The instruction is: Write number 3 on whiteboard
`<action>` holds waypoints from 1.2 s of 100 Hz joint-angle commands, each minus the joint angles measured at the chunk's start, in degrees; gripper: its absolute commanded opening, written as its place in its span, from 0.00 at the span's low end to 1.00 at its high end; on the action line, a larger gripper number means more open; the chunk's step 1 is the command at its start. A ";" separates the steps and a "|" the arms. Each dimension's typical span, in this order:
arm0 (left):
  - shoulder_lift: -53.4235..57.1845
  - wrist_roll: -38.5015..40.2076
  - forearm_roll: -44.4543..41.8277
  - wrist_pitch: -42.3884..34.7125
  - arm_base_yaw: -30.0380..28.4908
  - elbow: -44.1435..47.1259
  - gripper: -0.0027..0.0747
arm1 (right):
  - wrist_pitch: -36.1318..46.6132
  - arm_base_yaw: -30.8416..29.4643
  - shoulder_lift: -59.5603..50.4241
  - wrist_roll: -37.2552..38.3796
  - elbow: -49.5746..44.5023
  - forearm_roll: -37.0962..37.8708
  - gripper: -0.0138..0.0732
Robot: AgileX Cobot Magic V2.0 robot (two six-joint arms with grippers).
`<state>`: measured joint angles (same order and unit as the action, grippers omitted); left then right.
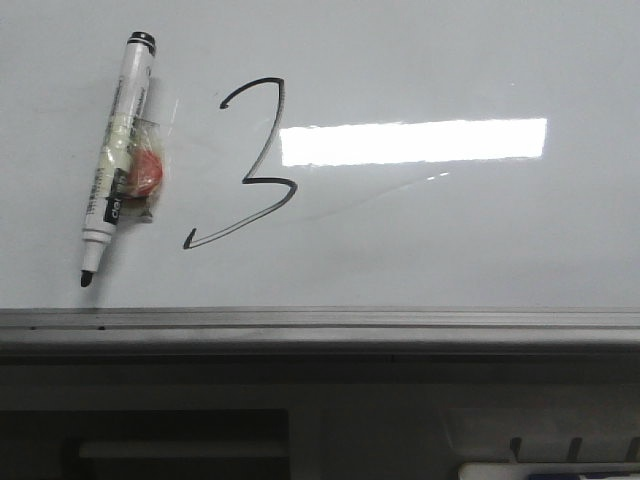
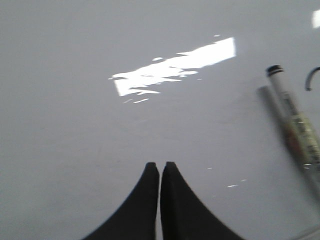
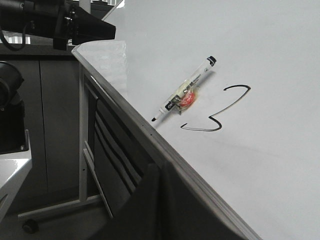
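The whiteboard [image 1: 450, 230] fills the front view, glossy and pale. A thin black number 3 [image 1: 272, 182] is drawn left of its middle. To the left of it an uncapped white marker [image 1: 115, 170] lies flat on the board, black tip towards the near frame, with a red piece taped to its barrel. No gripper shows in the front view. My left gripper [image 2: 160, 165] hangs shut and empty over bare board, with the marker [image 2: 295, 125] and the 3's hook [image 2: 311, 75] off to one side. My right gripper [image 3: 159, 167] is shut and empty, beside the board's near edge; the marker [image 3: 185, 97] and the 3 [image 3: 202, 129] lie beyond.
A grey metal frame [image 1: 320, 325] runs along the board's near edge, with dark cabinet fronts below. A bright rectangular light reflection [image 1: 410, 140] sits right of the 3. The left arm [image 3: 55, 22] reaches over the board's far corner. A wheeled stand leg [image 3: 30, 225] stands on the floor.
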<state>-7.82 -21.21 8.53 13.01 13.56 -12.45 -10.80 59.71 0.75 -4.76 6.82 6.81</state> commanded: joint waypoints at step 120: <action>9.44 15.80 -8.53 2.82 -12.71 13.17 0.01 | 4.99 -0.27 0.54 -0.01 1.48 0.63 0.10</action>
<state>0.29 -6.03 0.00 19.05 0.92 0.05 -10.71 59.71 0.75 -4.76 6.82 6.81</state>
